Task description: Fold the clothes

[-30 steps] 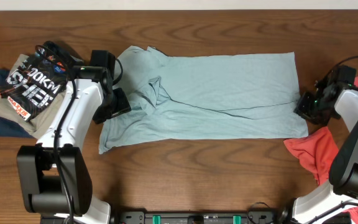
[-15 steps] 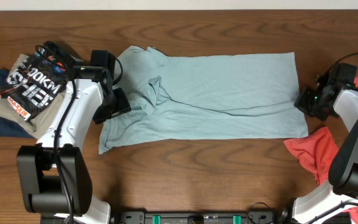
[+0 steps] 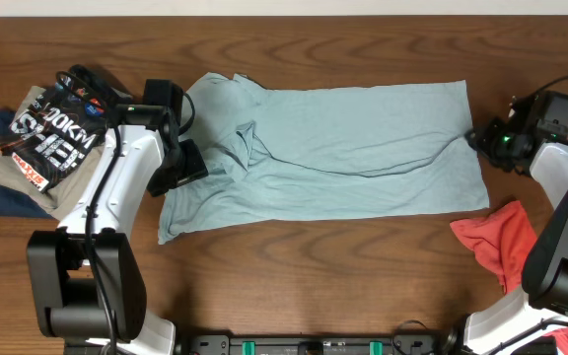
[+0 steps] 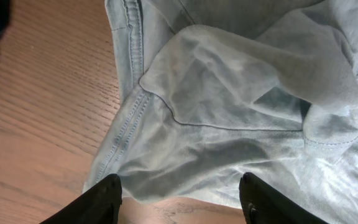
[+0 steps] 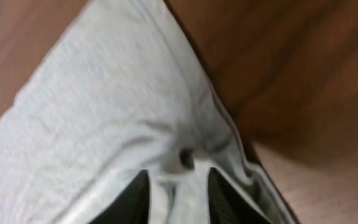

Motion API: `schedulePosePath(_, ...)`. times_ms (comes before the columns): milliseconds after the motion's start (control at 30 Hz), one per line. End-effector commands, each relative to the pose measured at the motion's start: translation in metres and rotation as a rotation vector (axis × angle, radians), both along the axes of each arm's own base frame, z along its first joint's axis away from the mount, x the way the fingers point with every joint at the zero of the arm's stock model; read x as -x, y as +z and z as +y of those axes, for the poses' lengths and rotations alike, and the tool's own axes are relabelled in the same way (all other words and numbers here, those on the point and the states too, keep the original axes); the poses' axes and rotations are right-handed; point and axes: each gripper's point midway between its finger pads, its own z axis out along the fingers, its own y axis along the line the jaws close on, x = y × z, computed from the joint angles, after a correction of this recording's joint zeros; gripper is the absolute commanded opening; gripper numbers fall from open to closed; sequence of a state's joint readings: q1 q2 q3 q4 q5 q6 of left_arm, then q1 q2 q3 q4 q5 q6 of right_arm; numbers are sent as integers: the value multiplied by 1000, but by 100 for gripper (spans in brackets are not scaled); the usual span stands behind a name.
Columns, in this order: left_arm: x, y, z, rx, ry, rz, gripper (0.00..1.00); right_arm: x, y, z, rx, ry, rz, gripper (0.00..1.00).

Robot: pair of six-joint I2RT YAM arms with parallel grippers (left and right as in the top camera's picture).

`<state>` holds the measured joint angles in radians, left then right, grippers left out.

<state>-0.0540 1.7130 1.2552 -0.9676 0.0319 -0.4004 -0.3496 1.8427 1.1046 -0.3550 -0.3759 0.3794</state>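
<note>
while the pale blue-grey t-shirt (image 3: 333,148) is seen spread across the table (image 3: 314,286) from overhead, only the wrist views reveal the jaws: the left gripper (image 4: 180,185) is held wide above a sleeve seam, and the hem lies between the parted fingers of the narrow-set right gripper (image 5: 178,179).

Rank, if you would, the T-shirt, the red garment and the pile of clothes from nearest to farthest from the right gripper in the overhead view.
Measured from the right gripper:
1. The T-shirt, mid-table; its right edge is at the fingertips.
2. The red garment, right side, nearer the robot.
3. The pile of clothes, far left.
</note>
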Motion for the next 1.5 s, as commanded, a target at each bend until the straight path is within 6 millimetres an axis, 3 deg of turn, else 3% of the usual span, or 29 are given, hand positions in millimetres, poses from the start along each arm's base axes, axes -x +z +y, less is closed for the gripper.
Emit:
schedulePosePath(0, 3, -4, 0, 6, 11, 13, 63, 12, -9, 2, -5, 36, 46, 23)
schedulePosePath(100, -1, -4, 0, 7, 11, 0, 63, 32, -18, 3, 27, 84, 127, 20)
schedulePosePath(267, -5, -3, -1, 8, 11, -18, 63, 72, -38, -17, 166, 55, 325, 19)
schedulePosePath(533, -6, -3, -1, 9, 11, -20, 63, 133, -74, -27, 270, 29, 522, 19)
schedulePosePath(667, -6, -3, -4, 26, 2, -20, 63, 155, -78, -37, 324, -1, 598, 17)
schedulePosePath(867, -10, 3, -66, 260, -307, -72, 63, 147, -78, -31, 266, -18, 560, 20)
schedulePosePath(1167, -8, 9, -176, 165, -857, -235, 63, 141, -79, -25, 231, -10, 534, 24)
schedulePosePath(1333, 8, 14, -246, 151, -1146, -354, 63, 142, -79, -25, 230, -10, 536, 24)
schedulePosePath(1467, 25, 4, -284, 171, -1249, -375, 63, 143, -79, -24, 228, -8, 541, 24)
